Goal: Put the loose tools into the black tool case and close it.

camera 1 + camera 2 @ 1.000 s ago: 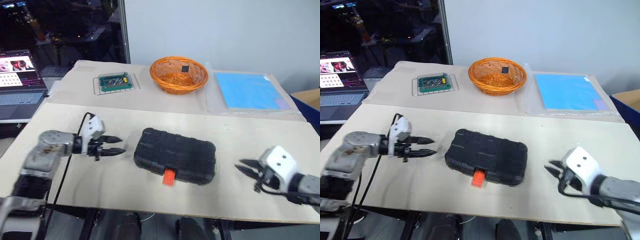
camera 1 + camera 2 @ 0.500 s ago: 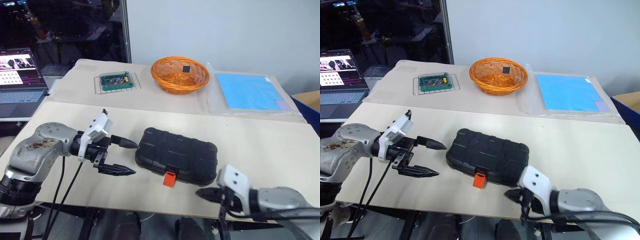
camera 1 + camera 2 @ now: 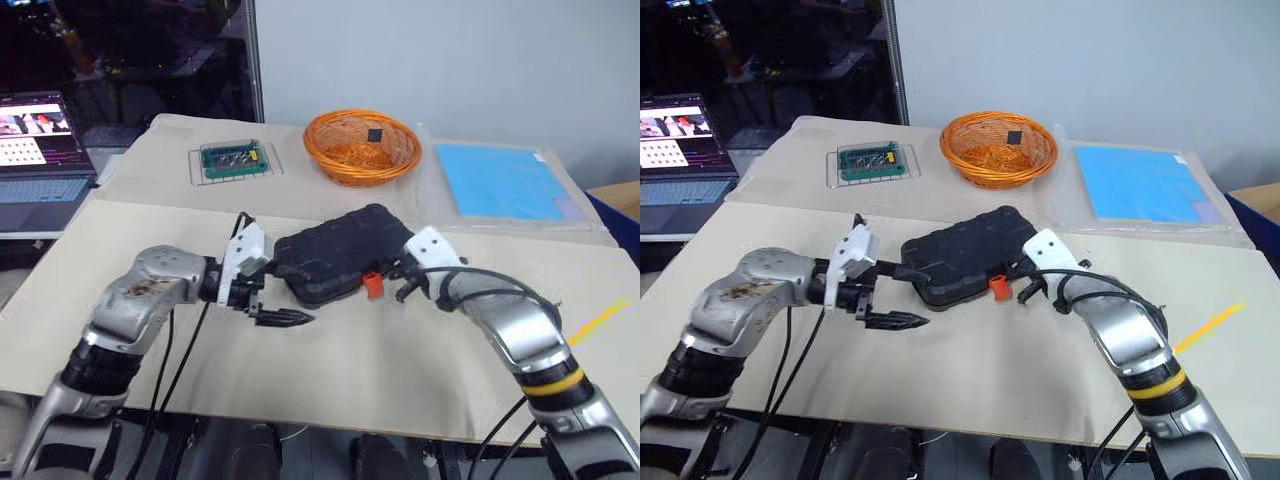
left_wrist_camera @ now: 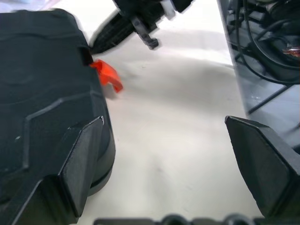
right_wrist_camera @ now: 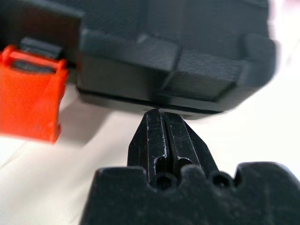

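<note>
This looks like a robotics lab or test room. A plain table (image 3: 330, 380) covered in beige board stands against a bare grey partition wall (image 3: 450, 60). A laptop (image 3: 40, 150) glows at the side, a green tray of small tools lies near an orange wicker basket (image 3: 360, 147), and cables trail underneath.
</note>
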You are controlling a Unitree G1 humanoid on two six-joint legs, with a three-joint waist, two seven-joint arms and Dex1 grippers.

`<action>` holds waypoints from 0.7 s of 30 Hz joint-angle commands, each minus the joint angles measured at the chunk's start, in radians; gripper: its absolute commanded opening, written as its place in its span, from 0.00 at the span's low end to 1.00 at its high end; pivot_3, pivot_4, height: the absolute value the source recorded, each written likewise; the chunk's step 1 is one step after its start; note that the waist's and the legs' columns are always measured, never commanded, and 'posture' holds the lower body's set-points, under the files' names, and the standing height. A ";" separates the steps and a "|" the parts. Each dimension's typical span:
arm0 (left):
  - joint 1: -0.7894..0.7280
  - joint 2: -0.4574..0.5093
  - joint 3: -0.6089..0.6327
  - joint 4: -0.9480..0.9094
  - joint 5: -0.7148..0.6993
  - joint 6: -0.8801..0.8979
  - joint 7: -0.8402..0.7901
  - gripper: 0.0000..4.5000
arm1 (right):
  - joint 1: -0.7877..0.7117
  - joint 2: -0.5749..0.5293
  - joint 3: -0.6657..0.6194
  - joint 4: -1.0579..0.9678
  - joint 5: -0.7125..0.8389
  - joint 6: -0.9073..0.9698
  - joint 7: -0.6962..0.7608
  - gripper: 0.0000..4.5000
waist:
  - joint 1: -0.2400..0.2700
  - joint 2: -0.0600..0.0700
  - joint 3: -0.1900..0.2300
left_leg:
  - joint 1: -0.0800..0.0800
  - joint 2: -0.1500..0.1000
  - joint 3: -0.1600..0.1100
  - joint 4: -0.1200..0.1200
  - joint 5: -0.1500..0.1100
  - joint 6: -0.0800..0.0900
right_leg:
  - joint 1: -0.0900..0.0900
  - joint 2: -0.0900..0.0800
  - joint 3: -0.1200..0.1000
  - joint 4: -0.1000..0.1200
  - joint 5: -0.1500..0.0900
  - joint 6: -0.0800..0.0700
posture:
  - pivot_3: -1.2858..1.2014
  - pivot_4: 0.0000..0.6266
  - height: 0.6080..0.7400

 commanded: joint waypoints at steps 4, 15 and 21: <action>-0.122 -0.096 -0.085 0.146 0.117 -0.061 0.041 1.00 | 0.154 -0.052 -0.267 -0.330 0.231 0.196 0.143 0.25 | 0.019 0.001 -0.001 | -0.013 -0.002 -0.003 0.001 -0.001 0.001 | -0.008 0.001 0.000 0.000 -0.001 0.001 | 0.52 0.24 1.00; -0.148 -0.138 -0.157 0.241 0.176 -0.067 -0.029 1.00 | 0.171 0.166 -0.263 -0.350 0.283 0.253 0.002 0.94 | -0.007 0.002 -0.001 | -0.007 0.002 -0.006 0.003 0.001 -0.001 | -0.004 0.005 0.000 0.001 0.001 -0.002 | 0.52 0.24 1.00; -0.138 -0.136 -0.153 0.224 0.182 -0.060 -0.022 1.00 | 0.155 0.200 -0.235 -0.255 0.226 0.189 -0.057 0.94 | -0.006 0.002 -0.001 | -0.008 0.002 -0.006 0.003 0.001 0.000 | -0.004 0.005 0.001 0.002 0.002 -0.002 | 0.52 0.24 1.00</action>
